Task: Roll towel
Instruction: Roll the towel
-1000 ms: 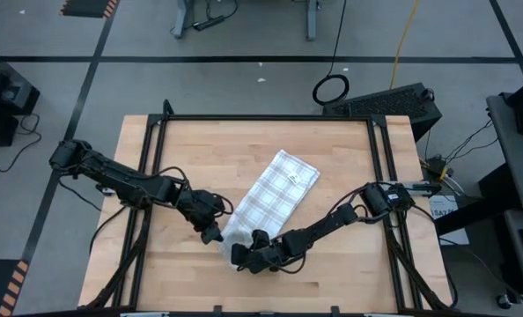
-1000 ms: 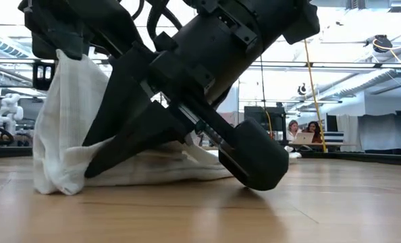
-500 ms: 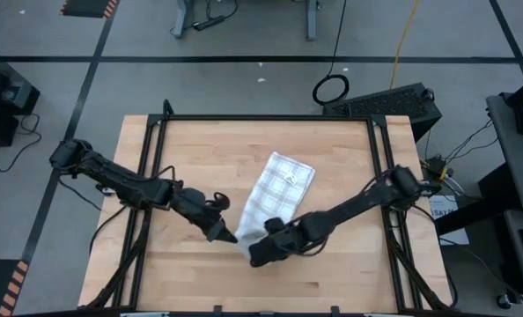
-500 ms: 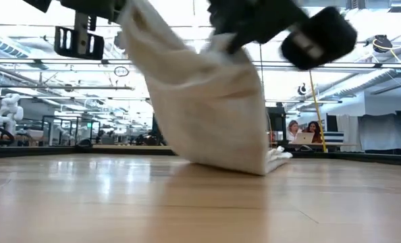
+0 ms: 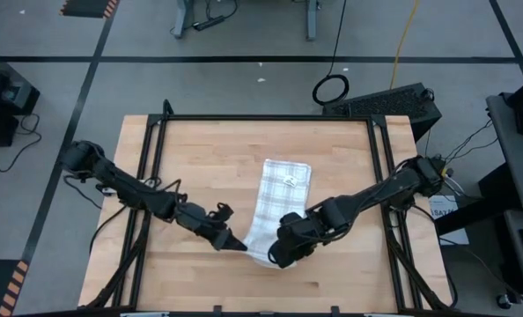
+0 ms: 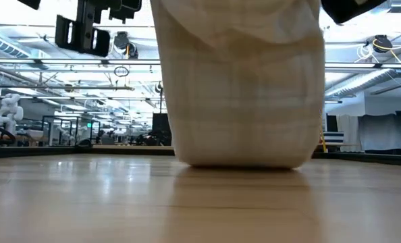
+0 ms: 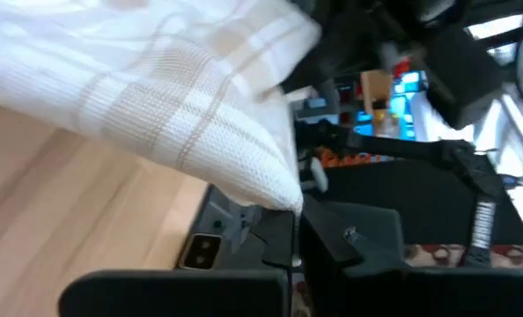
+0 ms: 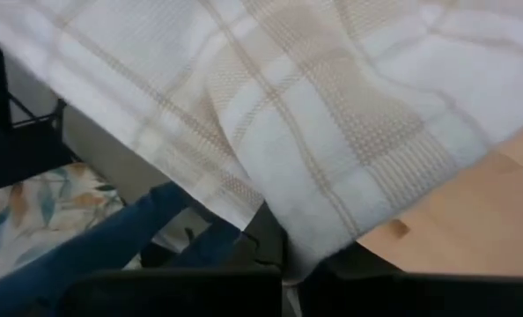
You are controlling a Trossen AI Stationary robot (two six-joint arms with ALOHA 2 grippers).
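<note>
From above, the thin white tan-checked cloth towel (image 5: 277, 204) lies mid-table, its near end lifted by the left gripper (image 5: 238, 244) and right gripper (image 5: 277, 255), both clamped on corners; low, it hangs draped; wrist views confirm pinches, so next likely fold it forward.

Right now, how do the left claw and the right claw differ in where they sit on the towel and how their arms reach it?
The left claw pinches the towel's near left corner; the right claw pinches its near right corner. The left arm comes in from the table's left edge; the right arm reaches across from the right edge. Shared: both are shut on the towel, with its near end lifted off the table.
</note>
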